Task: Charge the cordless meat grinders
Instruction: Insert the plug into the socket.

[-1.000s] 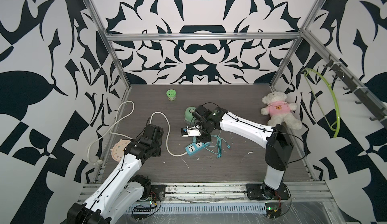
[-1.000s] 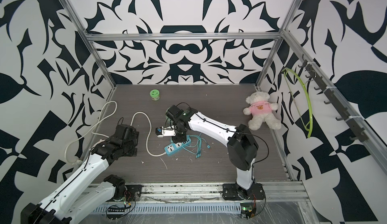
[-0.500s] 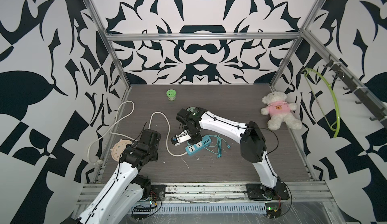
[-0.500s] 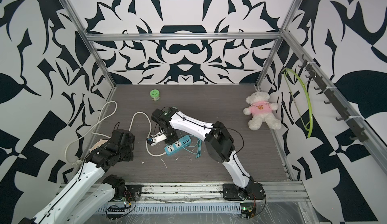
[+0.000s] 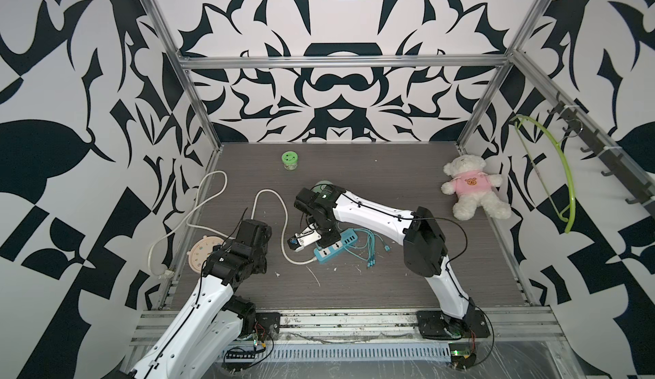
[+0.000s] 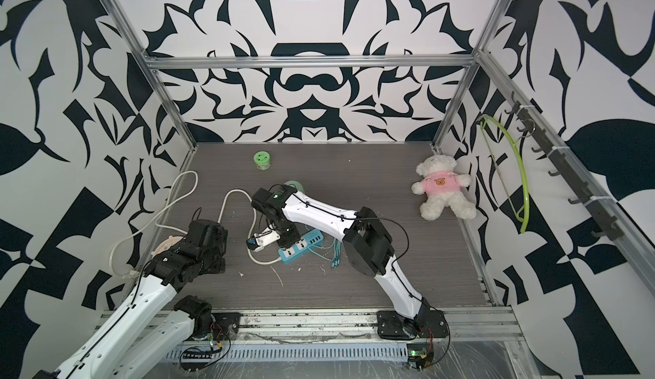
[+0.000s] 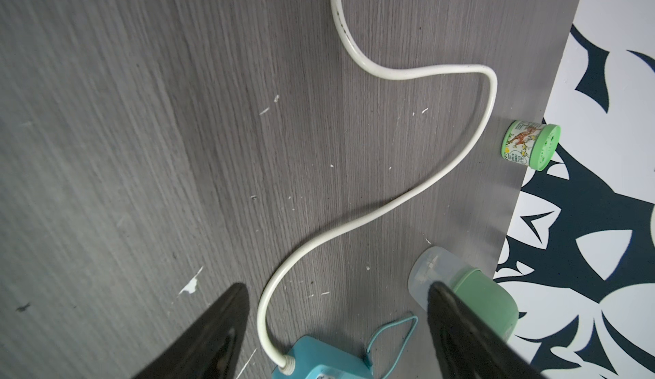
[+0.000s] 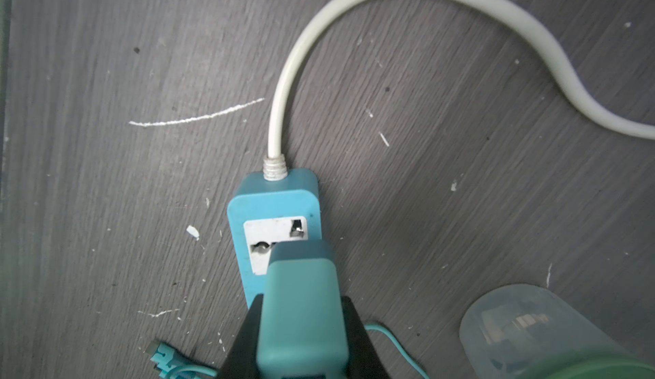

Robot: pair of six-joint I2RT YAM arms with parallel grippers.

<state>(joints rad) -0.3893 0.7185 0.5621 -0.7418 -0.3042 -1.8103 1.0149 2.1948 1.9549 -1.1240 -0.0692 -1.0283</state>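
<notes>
The right end effector [image 8: 301, 324], gripping the teal rectangular plug [image 8: 299, 288], has shifted over the blue plastic power strip [image 8: 273, 200]; insertion appears next. The left end effector [image 7: 335, 290] stays wide, empty.

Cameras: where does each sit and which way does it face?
Both top views: high at the front, looking down onto the table; left arm, right arm show.
Left wrist: faces across the table toward the wall; open left gripper shows.
Right wrist: looks down on the power strip; right gripper holds teal plug.
Shared: both wrist views show the meat grinder.
</notes>
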